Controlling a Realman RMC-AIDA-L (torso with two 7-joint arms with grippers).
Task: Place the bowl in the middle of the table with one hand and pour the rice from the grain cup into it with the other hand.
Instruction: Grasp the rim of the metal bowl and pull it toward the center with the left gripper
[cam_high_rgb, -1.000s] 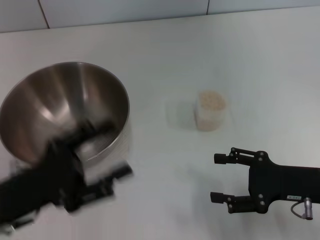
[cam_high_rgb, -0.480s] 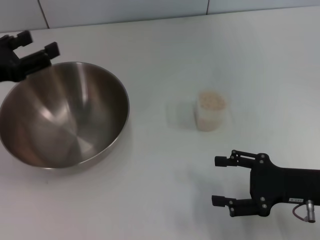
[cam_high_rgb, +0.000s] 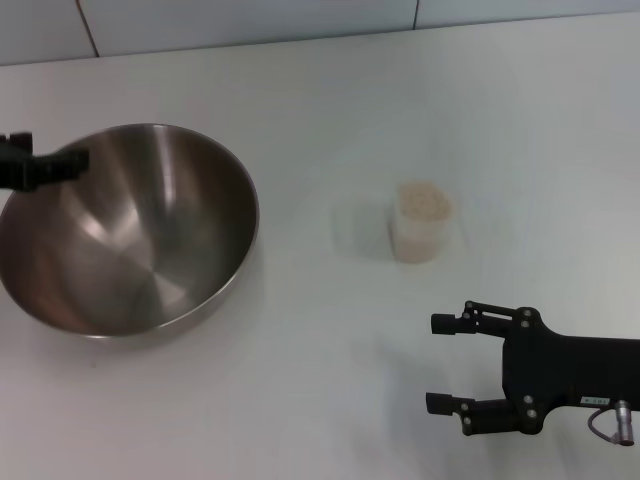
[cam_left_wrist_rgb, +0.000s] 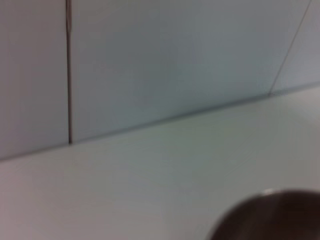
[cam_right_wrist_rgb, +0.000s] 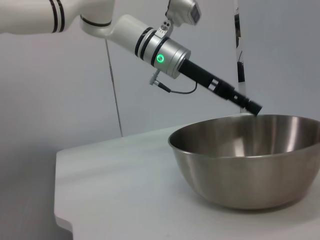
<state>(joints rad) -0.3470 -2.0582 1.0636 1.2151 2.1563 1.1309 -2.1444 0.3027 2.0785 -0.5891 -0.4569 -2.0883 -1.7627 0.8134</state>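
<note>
The steel bowl (cam_high_rgb: 125, 235) stands upright on the left side of the white table (cam_high_rgb: 330, 120). My left gripper (cam_high_rgb: 52, 150) is open at the bowl's far left rim, one finger over the rim edge. In the right wrist view its tip (cam_right_wrist_rgb: 251, 106) reaches the rim of the bowl (cam_right_wrist_rgb: 250, 165). The left wrist view shows only a dark bit of the bowl (cam_left_wrist_rgb: 272, 215). The grain cup (cam_high_rgb: 422, 222), full of rice (cam_high_rgb: 424, 200), stands right of centre. My right gripper (cam_high_rgb: 438, 362) is open and empty, in front of the cup and apart from it.
A pale wall with dark seams (cam_high_rgb: 250, 20) runs along the table's far edge. The table's left edge (cam_right_wrist_rgb: 62, 200) shows in the right wrist view. The left arm (cam_right_wrist_rgb: 165, 50) reaches down over the bowl's far side.
My left gripper swung from the bowl's front side round to its far left, then came down to the rim. The bowl, the cup and the right gripper have stayed put.
</note>
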